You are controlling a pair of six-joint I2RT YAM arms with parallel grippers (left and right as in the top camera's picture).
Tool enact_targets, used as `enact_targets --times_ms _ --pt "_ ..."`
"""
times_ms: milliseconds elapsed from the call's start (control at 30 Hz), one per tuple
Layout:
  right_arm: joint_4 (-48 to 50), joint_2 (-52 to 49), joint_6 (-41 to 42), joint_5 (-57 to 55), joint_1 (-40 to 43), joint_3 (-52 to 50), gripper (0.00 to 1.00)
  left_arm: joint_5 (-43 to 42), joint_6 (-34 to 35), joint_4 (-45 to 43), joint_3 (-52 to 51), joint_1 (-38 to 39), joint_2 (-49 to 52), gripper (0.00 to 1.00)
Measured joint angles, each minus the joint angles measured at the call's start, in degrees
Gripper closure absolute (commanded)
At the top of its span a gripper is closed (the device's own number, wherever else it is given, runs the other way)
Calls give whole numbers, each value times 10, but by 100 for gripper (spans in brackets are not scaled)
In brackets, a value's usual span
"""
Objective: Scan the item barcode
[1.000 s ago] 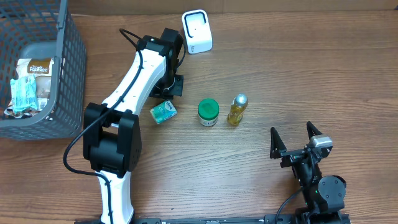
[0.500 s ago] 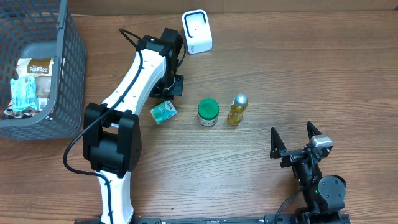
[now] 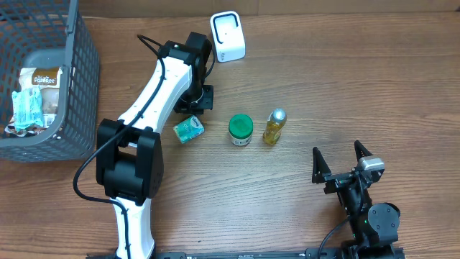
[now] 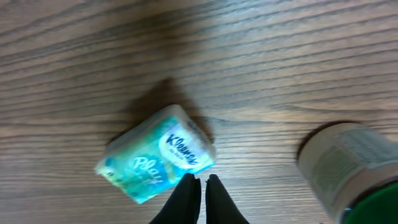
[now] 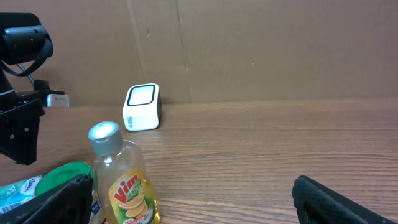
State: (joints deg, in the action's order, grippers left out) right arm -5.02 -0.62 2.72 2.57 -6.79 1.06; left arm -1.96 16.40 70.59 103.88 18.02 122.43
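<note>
Jaws, left gripper (image 4: pixel 200 182): sitting nearly shut, holding nothing.
Jaws, right gripper (image 3: pixel 338 154): standing wide, idling.
Tissue pack (image 4: pixel 155 163): lying on table (image 3: pixel 323 86) close by left gripper, unmoved over the last second.
Meaning: I am judging pickup not begun; scanner (image 3: pixel 227 36) is waiting.

Table (image 3: pixel 323 86) is wood grain, smooth with a soft sheen. Tissue pack (image 4: pixel 155 163) is wrapped in shiny plastic film. Bottle (image 5: pixel 127 186) looks like clear glossy plastic with a silvery cap. Scanner (image 3: pixel 227 36) is smooth white plastic, basket (image 3: pixel 75 79) is dull grey plastic mesh, back wall (image 5: pixel 261 50) is plain matt cardboard.
</note>
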Motion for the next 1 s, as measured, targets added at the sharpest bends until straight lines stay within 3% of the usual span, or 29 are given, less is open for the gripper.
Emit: enact_targets --times_ms 1000 --pt "0 0 0 0 0 0 0 -21 2 -21 0 10 0 89"
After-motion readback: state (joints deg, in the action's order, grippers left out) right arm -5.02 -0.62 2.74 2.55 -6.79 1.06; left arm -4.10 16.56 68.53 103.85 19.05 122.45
